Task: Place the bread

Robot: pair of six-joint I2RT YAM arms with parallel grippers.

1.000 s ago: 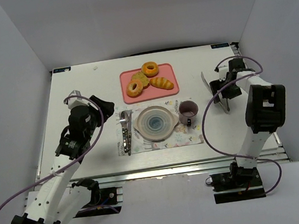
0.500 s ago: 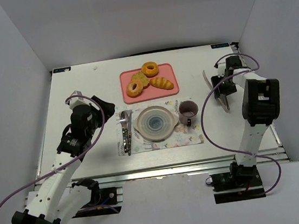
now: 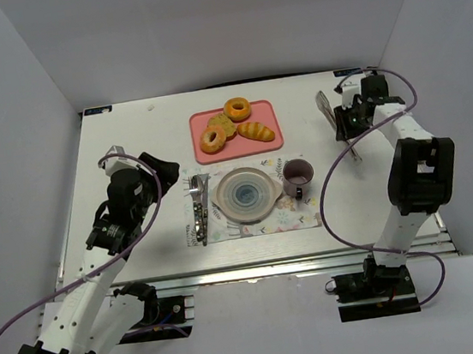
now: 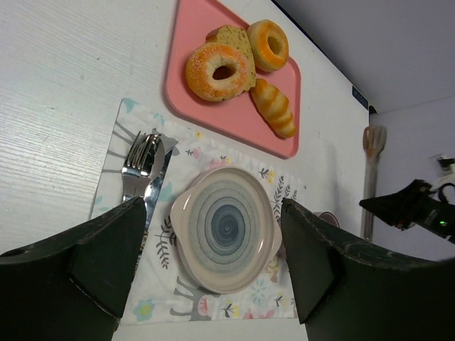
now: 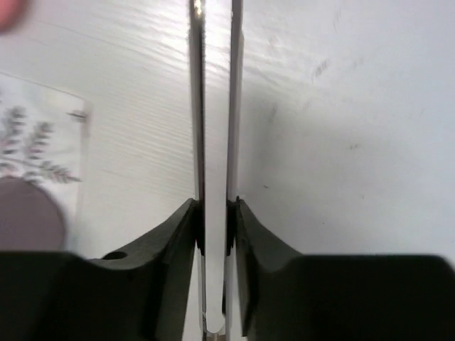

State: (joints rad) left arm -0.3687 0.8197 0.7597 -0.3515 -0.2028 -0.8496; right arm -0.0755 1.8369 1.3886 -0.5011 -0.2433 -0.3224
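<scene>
The bread (image 4: pixel 274 106) lies on a pink tray (image 4: pixel 178 92) beside two donuts (image 4: pixel 217 71) and a toast slice (image 4: pixel 231 37). Nearer, a plate (image 4: pixel 226 229) and cutlery (image 4: pixel 140 160) rest on a floral placemat (image 4: pixel 234 312), framed by the left gripper (image 4: pixel 213 209), its fingers spread wide. Tongs (image 4: pixel 370 177) are held up by the right gripper, far right.

2 arms of 1 build: the left arm (image 3: pixel 78 296) and the right arm (image 3: pixel 402 226) have white links between blocky black joint housings; a thin purple cable (image 3: pixel 158 185) loops beside the left arm, a second cable (image 3: pixel 320 197) beside the right; the left gripper (image 4: pixel 212 207) has matte black wedge-shaped fingers (image 4: pixel 85 270); the right gripper (image 5: pixel 213 204) has the same kind.
</scene>
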